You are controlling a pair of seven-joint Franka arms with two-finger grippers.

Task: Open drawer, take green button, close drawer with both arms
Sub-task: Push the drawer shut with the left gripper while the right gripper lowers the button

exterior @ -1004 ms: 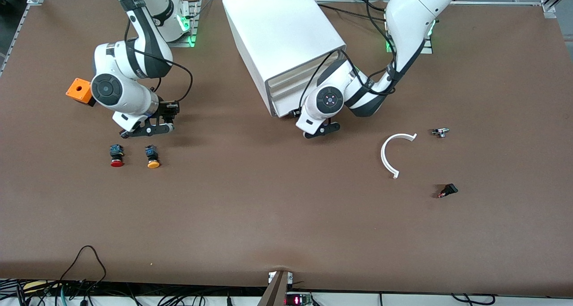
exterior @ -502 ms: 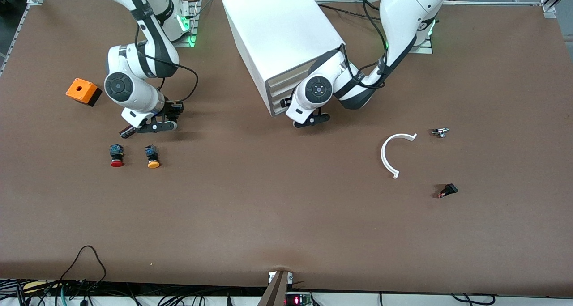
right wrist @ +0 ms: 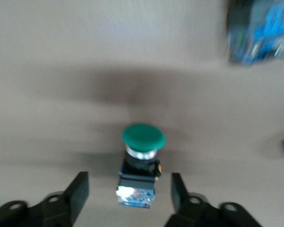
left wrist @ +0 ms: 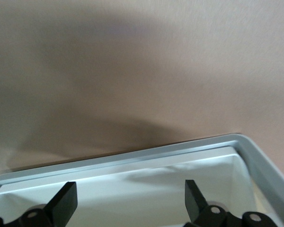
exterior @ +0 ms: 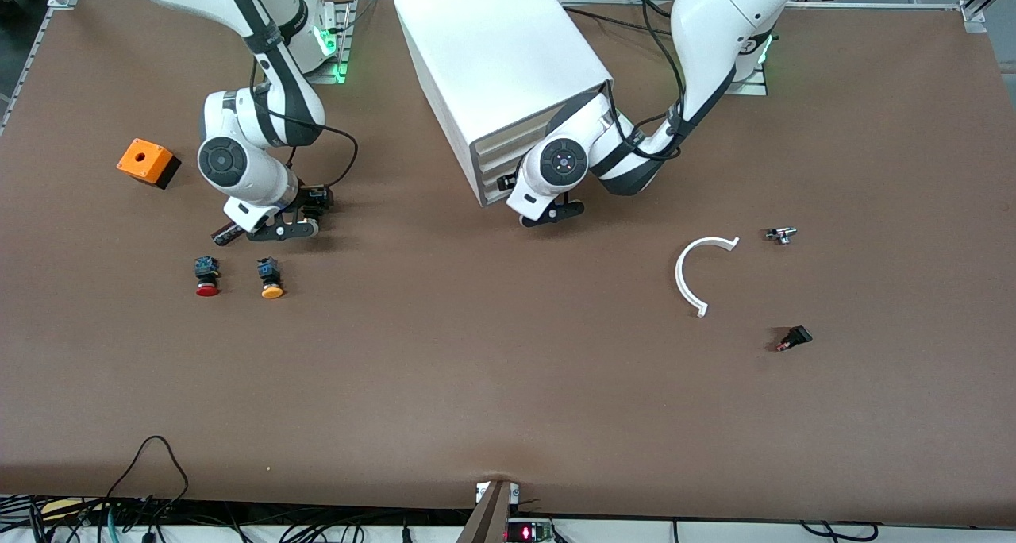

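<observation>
Jaws wide and empty on both: we read right gripper straddling the green-capped, black-bodied push button on the table for pickup, left gripper at the front of the white plastic drawer unit, no drawer pulled out.

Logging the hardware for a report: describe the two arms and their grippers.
Both arms, the left arm and the right arm, are white and rounded, with dark grey bands at the joints, a black disc on each wrist housing, and black cables looped along them. The left gripper and right gripper are black, with two flat tapered fingers. Green lights glow at both bases.
</observation>
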